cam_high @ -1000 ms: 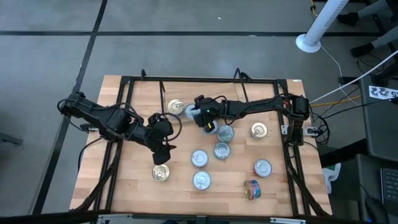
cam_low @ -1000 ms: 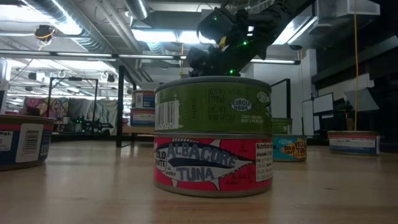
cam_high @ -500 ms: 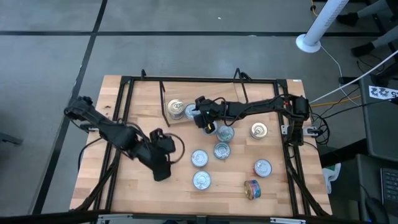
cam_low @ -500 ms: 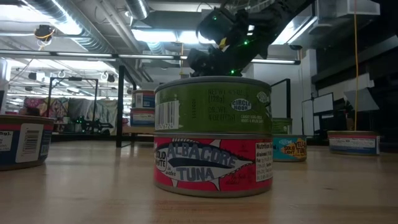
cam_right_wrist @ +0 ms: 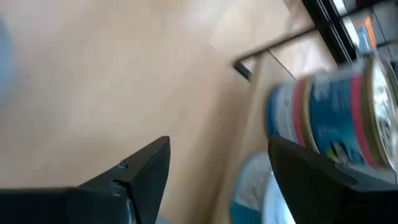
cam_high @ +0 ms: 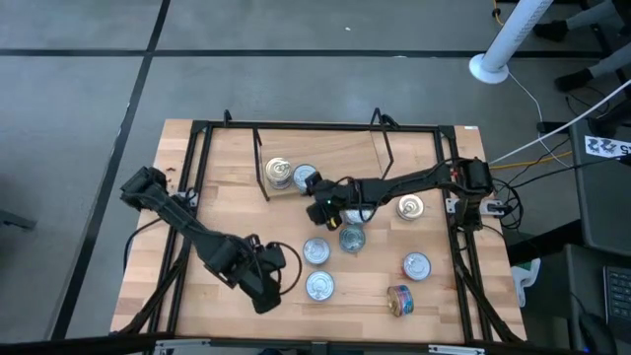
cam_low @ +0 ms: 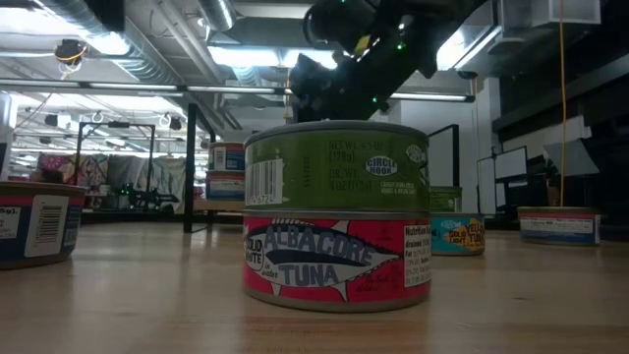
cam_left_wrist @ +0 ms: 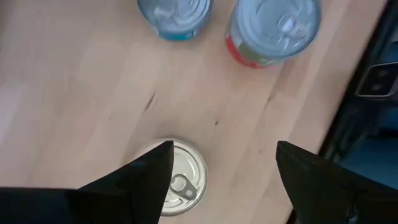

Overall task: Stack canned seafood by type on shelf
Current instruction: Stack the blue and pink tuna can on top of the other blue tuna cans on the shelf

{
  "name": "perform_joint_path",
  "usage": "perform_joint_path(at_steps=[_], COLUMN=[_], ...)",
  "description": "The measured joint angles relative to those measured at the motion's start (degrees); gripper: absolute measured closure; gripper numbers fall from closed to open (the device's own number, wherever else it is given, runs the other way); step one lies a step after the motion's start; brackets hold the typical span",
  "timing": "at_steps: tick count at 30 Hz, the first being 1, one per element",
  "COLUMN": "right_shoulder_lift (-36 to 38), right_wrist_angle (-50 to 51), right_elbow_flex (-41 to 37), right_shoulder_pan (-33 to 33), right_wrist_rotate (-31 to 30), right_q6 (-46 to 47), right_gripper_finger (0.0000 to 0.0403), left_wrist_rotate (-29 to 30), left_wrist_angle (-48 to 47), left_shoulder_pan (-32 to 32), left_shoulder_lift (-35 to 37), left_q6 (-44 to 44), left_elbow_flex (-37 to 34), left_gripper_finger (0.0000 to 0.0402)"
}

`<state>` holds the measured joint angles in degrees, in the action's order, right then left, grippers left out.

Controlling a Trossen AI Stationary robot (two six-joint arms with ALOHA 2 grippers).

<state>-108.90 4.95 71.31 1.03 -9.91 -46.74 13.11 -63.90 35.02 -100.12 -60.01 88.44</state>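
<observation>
Our released left gripper (cam_left_wrist: 221,163) hangs over a gold-lidded can (cam_left_wrist: 179,179); next we must lower and grasp it. The right gripper (cam_high: 323,200) moves, released, near the shelf (cam_high: 325,148).

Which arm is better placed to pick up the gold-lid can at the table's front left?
Left. Its open claw hangs right above the gold-lid can, one finger partly over it. The right claw is over the table's middle, farther from that can.
</observation>
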Motion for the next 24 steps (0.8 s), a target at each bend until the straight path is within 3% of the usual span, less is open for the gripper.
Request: perform_joint_path(at_steps=[12, 24], right_shoulder_lift=[0.00, 0.00], right_wrist_angle=[-0.95, -0.99], right_elbow_flex=[0.00, 0.00], right_shoulder_pan=[8.95, 9.82], right_wrist_rotate=[0.22, 2.58], right_q6=[0.00, 1.79], right_gripper_finger=[0.0132, 0.0132], left_wrist_rotate=[-2.64, -3.83], left_wrist_angle=[-0.12, -2.55], left_shoulder_pan=[1.78, 1.74], left_shoulder_lift=[-8.17, -12.99], left_q6=[-4.04, -14.97], left_elbow_flex=[0.00, 0.00], left_gripper_finger=[0.0125, 0.0125])
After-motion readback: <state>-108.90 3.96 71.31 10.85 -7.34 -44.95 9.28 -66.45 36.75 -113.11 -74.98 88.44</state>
